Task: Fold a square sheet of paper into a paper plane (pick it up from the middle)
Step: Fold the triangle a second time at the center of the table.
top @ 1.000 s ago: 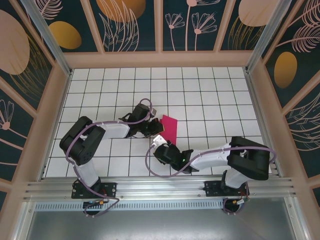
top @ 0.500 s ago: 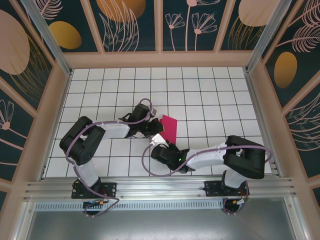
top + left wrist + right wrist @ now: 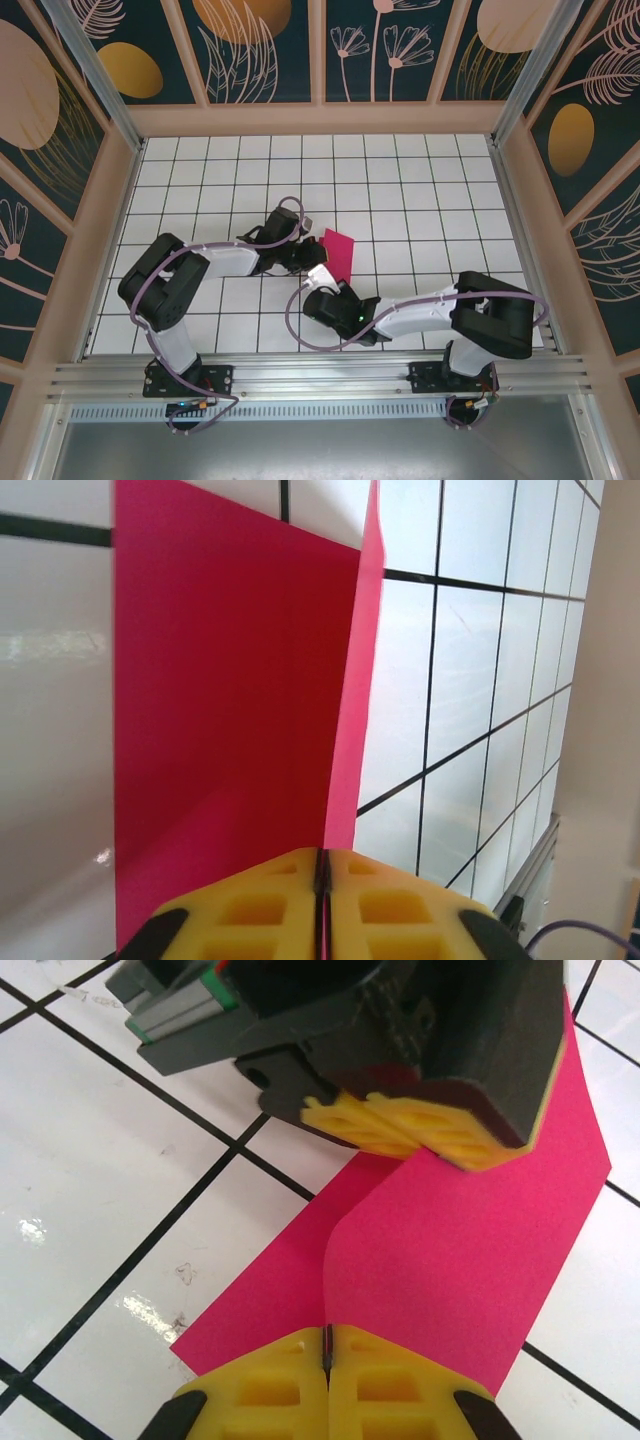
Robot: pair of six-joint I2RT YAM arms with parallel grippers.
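In the overhead view, the square sheet of paper (image 3: 340,255) lies near the middle of the white tiled worktop (image 3: 420,190). It looks folded to a narrow magenta strip, with its long axis running up and down the frame with a slight tilt. The left tool (image 3: 312,256) meets its left edge from the left, and the right tool (image 3: 324,274) comes up to its lower end from below. Both tips sit at the sheet, so neither arm has any reach left to cover. In the left wrist view, the left tool's yellow pads (image 3: 260,910) at the bottom of the frame are pressed together, with a thin pink line of paper between them. One layer of the sheet lies flat on the tiles at left, and another stands on edge, rising from the pads toward the top centre. In the right wrist view, the right tool (image 3: 328,1352) at the bottom edge is clamped on the near edge of the sheet. The left tool, at the upper centre, is closed on the far edge. The paper bows up between them, with a soft curve rather than a crease. By my reading, the coming move depends on that span. The sheet stretches straight ahead from the right tool to the left one, so flattening the bow into a fold would need the two grips to work along that line.
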